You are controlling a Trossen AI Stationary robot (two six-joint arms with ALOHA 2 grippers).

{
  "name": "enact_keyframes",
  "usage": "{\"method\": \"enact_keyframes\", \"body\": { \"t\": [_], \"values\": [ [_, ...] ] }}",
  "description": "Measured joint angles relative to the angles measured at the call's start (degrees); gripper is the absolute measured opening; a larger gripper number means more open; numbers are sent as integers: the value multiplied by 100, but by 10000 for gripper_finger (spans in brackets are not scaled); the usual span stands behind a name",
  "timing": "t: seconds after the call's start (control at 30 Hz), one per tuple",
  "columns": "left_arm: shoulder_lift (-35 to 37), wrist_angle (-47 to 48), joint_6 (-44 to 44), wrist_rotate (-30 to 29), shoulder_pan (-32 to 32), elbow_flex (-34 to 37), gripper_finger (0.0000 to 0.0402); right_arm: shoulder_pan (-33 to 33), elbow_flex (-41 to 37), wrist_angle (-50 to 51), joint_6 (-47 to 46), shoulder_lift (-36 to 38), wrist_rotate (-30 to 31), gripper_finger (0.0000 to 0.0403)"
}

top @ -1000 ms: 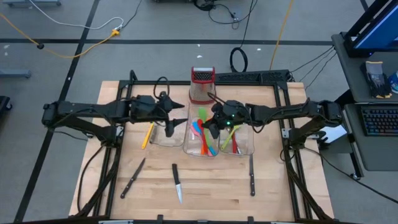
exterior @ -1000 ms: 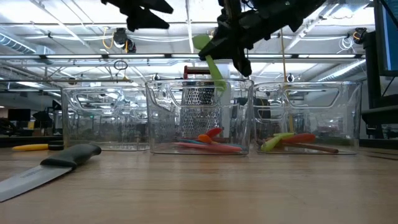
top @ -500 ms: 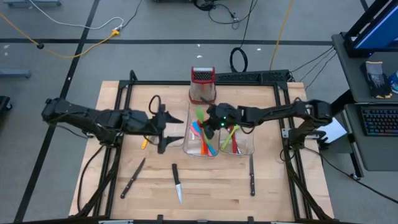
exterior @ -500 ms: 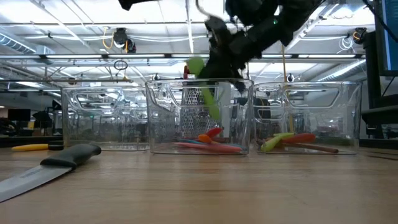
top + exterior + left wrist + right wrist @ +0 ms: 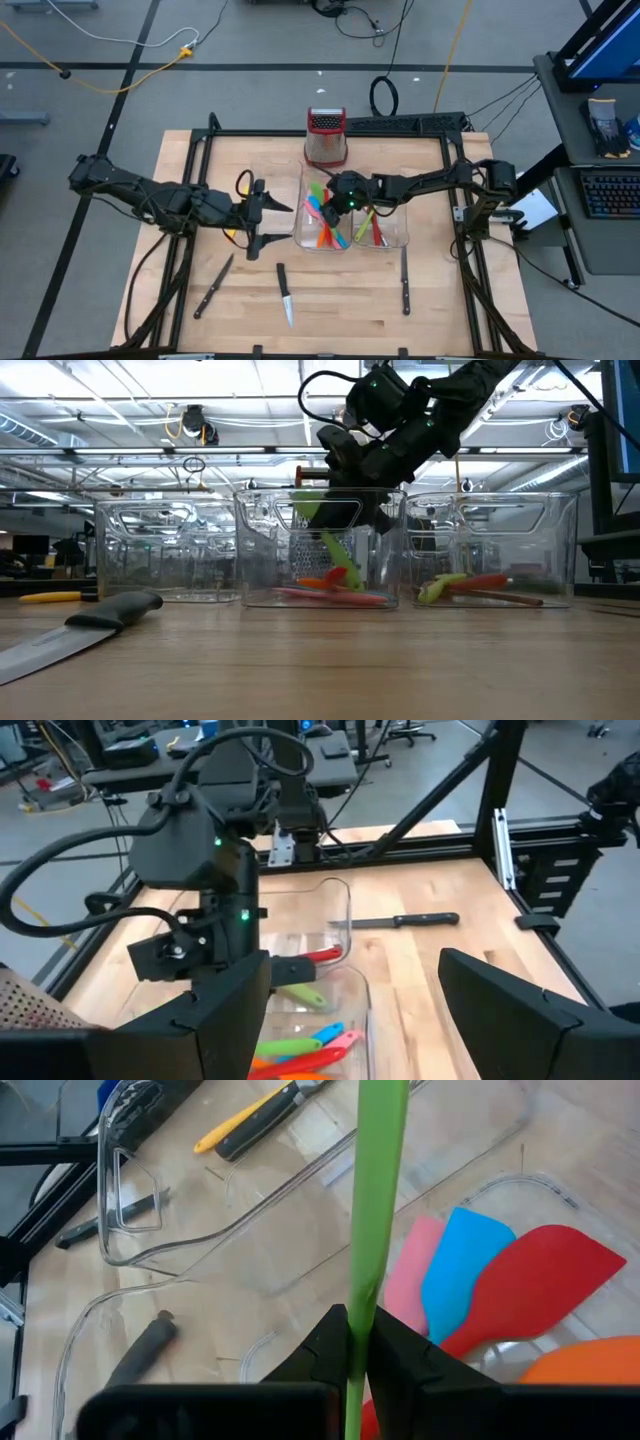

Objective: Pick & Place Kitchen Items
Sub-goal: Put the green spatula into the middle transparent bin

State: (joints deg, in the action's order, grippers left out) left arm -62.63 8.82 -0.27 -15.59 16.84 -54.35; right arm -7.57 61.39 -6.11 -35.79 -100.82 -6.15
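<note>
Toward the bottom of the high view, three black-handled knives (image 5: 285,294) are laid on the counter (image 5: 340,315). Above them, left of centre, the left gripper (image 5: 252,222) is held with its jaws spread wide and nothing between them, over the left clear bin (image 5: 272,200). At centre, a green spatula (image 5: 319,190) is pinched by the right gripper (image 5: 335,199), jaws pressed on its handle, handle end lowered into the middle bin (image 5: 320,545) over red, blue, pink and orange spatulas (image 5: 500,1285). Farthest back, a grater (image 5: 325,136) is seen.
</note>
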Motion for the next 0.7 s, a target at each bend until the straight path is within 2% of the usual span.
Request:
{"method": "enact_keyframes", "body": {
  "t": [0.4,0.7],
  "values": [
    [-2,63,-24,0,30,0,292,2,0,43,2,-4,-15,40],
    [-2,156,-66,37,30,0,292,4,-4,44,39,-4,-15,104]
  ]
}}
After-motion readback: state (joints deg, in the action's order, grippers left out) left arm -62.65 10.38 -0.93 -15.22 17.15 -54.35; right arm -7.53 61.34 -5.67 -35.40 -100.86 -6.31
